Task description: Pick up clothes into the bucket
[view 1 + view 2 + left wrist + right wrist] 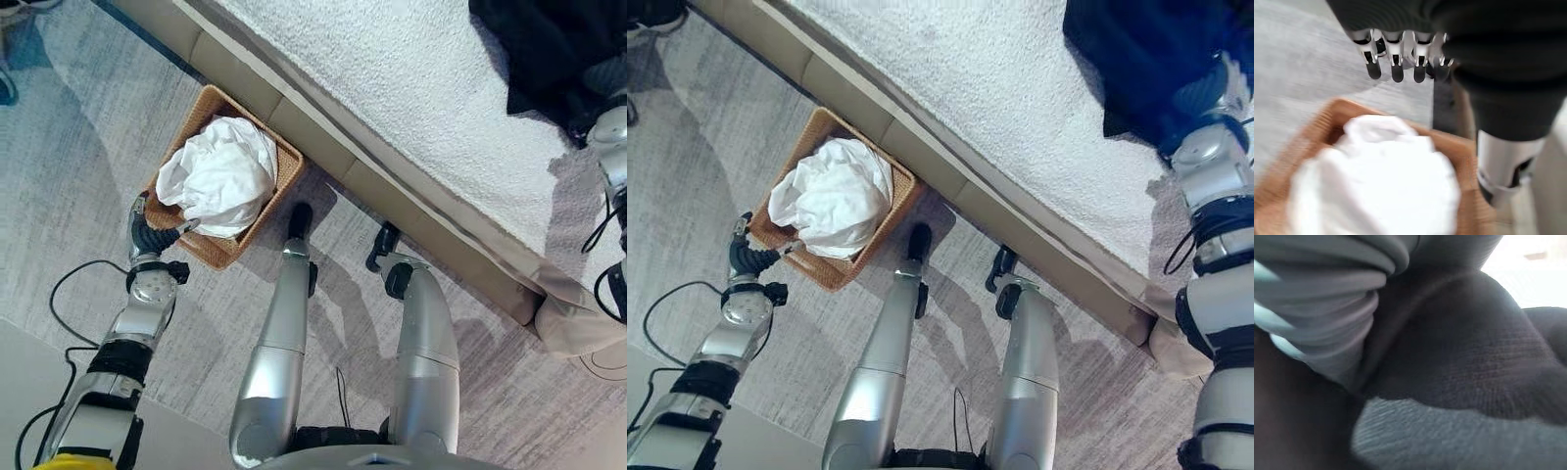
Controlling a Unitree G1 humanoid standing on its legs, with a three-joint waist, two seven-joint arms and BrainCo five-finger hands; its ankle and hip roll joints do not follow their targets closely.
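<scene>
The right hand [1227, 83] is buried in the dark clothes [549, 49] on the bed [411, 108], its fingers hidden. Those clothes run off the picture's top and right edges. The white cloth [217, 176] covers the basket [284, 162] floor, and the left wrist view blurs both.

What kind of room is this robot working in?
Most likely a bedroom. A bed with a white textured cover and a beige base stands on grey carpet, a dark garment lies on it, and a wicker basket of white clothes sits beside it.
</scene>
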